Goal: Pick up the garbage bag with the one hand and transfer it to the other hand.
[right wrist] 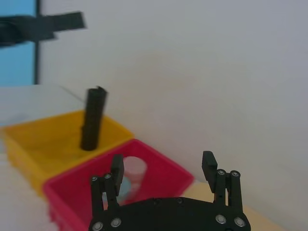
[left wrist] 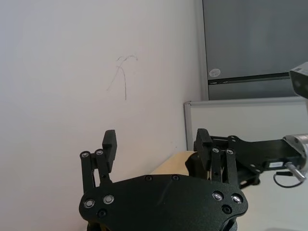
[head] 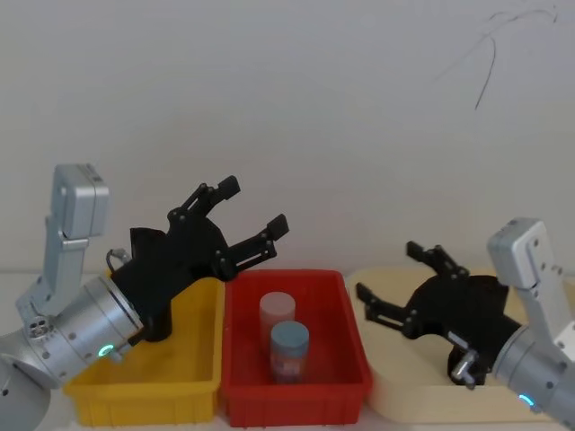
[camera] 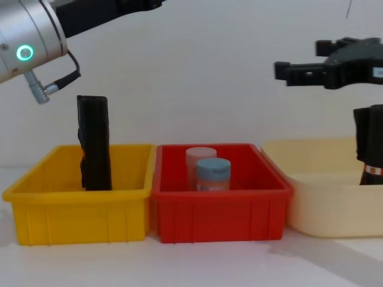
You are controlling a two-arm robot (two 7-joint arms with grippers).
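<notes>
Your left gripper (head: 253,205) hangs wide open over the yellow bin (head: 144,388); your right gripper (head: 388,269), equally wide, over the cream bin (camera: 323,206) holding the bag (camera: 370,137).

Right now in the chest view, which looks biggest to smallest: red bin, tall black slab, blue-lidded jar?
1. red bin
2. black slab
3. blue-lidded jar, though the bin's wall hides its lower part.

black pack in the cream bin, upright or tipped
Upright: the garbage bag stands on end, rising above the cream bin.
</notes>
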